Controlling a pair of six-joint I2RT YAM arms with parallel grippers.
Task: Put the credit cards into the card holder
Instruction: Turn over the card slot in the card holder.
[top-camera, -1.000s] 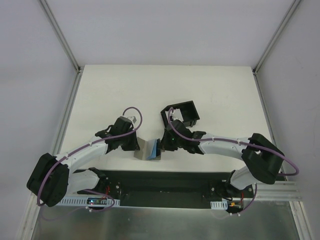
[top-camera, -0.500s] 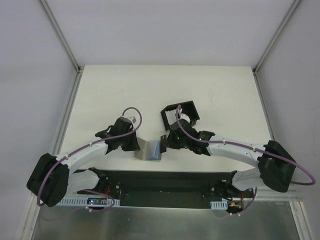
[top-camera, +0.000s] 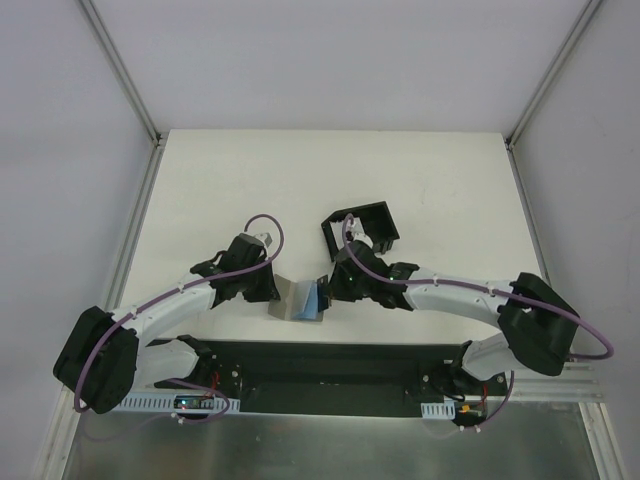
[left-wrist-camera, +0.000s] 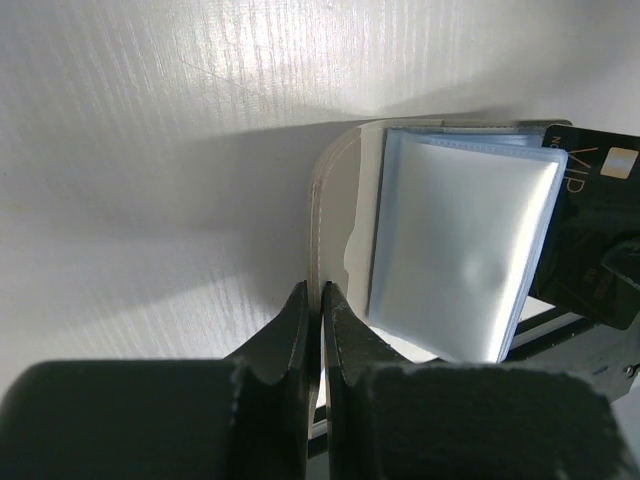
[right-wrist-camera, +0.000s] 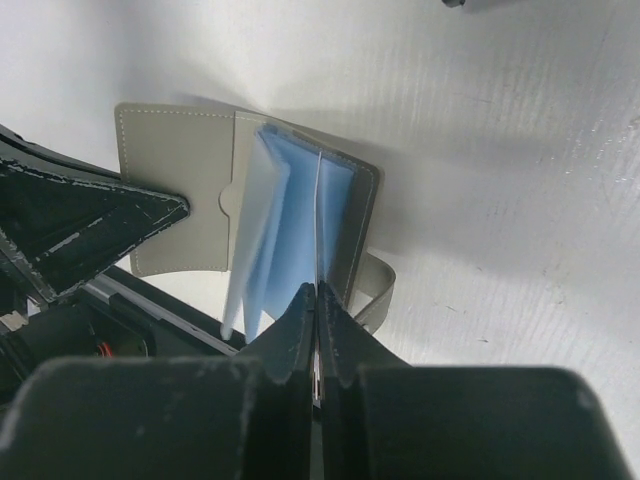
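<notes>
Nearest the arm bases, a grey wallet lies open on the white table, close to its near edge, between the two tools. The left gripper comes in from the wallet's left; its fingers are pressed together on the thin edge of the grey cover flap, pinching it. Just past that grip the flap curves down, with a fan of clear, bluish plastic sleeves standing up off the wallet's middle. The right gripper comes in from the opposite side, jaws pressed together with almost no gap, nipping a thin dark credit card. The right wrist view shows the card only edge-on, a fine line running from the fingertips in among the sleeves. The left wrist view shows its dark face, with pale lettering and a small light patch at one corner, sticking out past the far side of the sleeves, partly over the wallet. A narrow grey strap curls out from the wallet's edge beside the right fingers. Farther back, beyond the right wrist, the black card holder sits on the table, open-topped and apart from the wallet; its slots cannot be made out from above.
</notes>
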